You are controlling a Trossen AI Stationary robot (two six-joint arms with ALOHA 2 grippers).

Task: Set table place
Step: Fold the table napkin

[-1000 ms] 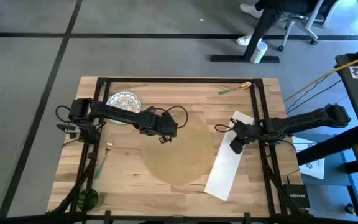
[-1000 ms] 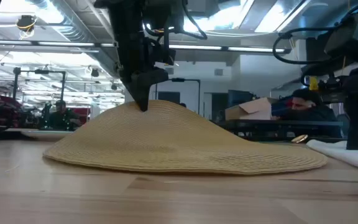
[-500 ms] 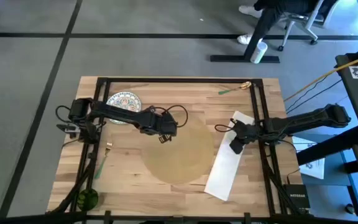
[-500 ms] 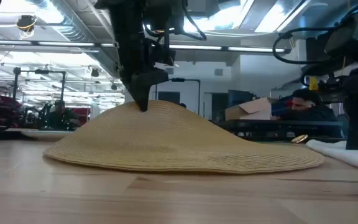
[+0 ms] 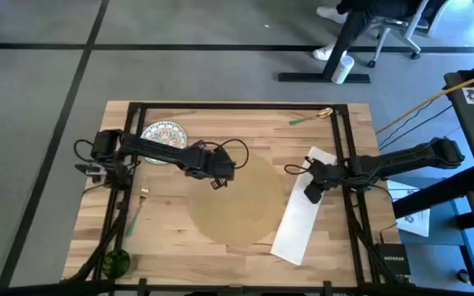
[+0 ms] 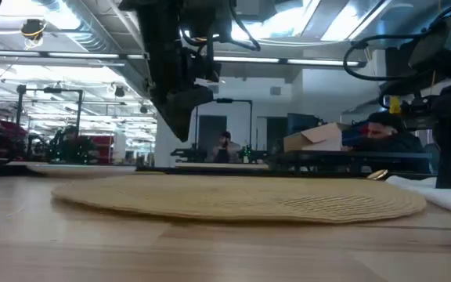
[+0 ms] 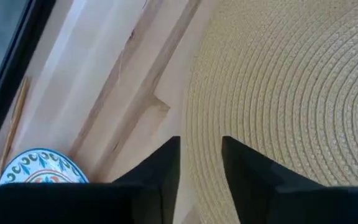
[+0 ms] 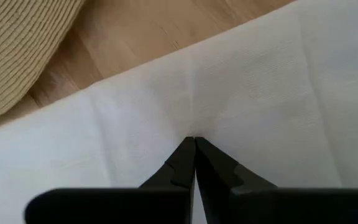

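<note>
The big round tan mat [image 5: 235, 201] lies flat on the wooden bench [image 5: 163, 230], near the middle. Seen from bench height, it looks flat from edge to edge.

The left pincer [image 5: 218, 171] hangs just above the mat's far left edge. From its own camera, its two dark fingers [image 7: 166, 168] stand a little apart, with nothing between them. The mat's rim sits right below that gap. So the mat lies straight under this pincer and spreads away from it, toward the near side and the right. The left arm is the closer one to the mat, so I think any more work on the mat would fall to it.

The right pincer [image 5: 312, 191] is just off the mat's right side. It is pressed closed, with its tips down on the white napkin [image 5: 303, 215]. I cannot tell if it has pinched any cloth. The napkin is a long strip beside the mat, slanting from the far right to the near left.

A small patterned plate [image 5: 164, 132] sits at the far left, behind the left arm.
</note>
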